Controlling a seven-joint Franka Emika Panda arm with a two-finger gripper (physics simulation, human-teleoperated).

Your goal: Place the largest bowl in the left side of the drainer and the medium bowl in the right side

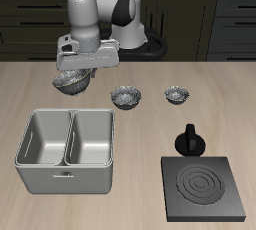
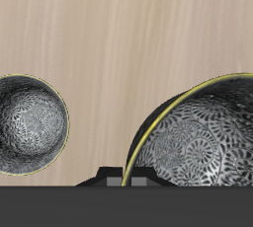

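Note:
My gripper (image 1: 76,70) is shut on the rim of the largest bowl (image 1: 70,81), a dark grey mottled bowl with a thin yellow rim, and holds it off the table just behind the drainer's back rim. Up close in the wrist view, this bowl (image 2: 203,137) shows its dark mottled inside, with my gripper (image 2: 126,179) at its rim. The medium bowl (image 1: 126,96) (image 2: 30,127) rests on the table beside it. The drainer (image 1: 30,164) is a grey two-compartment tub nearer the front edge; both compartments hold nothing.
The smallest bowl (image 1: 177,95) sits farther along the same row. A black square stove plate (image 1: 205,186) lies near the front edge, with a black upright object (image 1: 189,139) just behind it.

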